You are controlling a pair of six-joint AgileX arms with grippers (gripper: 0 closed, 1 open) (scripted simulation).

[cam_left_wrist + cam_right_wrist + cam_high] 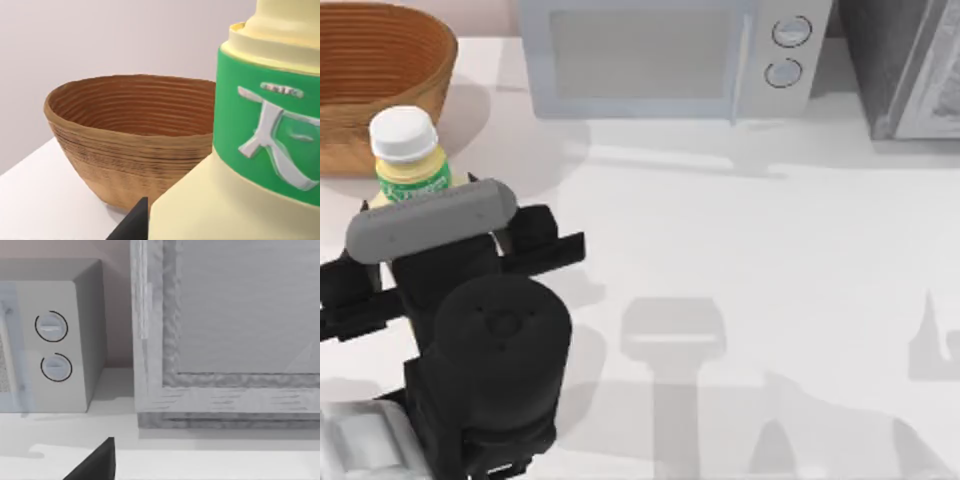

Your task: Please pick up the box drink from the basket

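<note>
The box drink, pale yellow with a white cap and a green band, stands upright just in front of the basket at the table's far left. My left gripper is shut on its body, under the grey wrist housing. In the left wrist view the box drink looms close beside one black fingertip, and the woven basket behind it holds nothing. My right gripper shows as a single black fingertip, open and holding nothing, facing the back of the table.
A white microwave stands at the back centre, with its two dials in the right wrist view. A grey cabinet-like box fills the back right corner. The table's middle and right are bare white surface with shadows.
</note>
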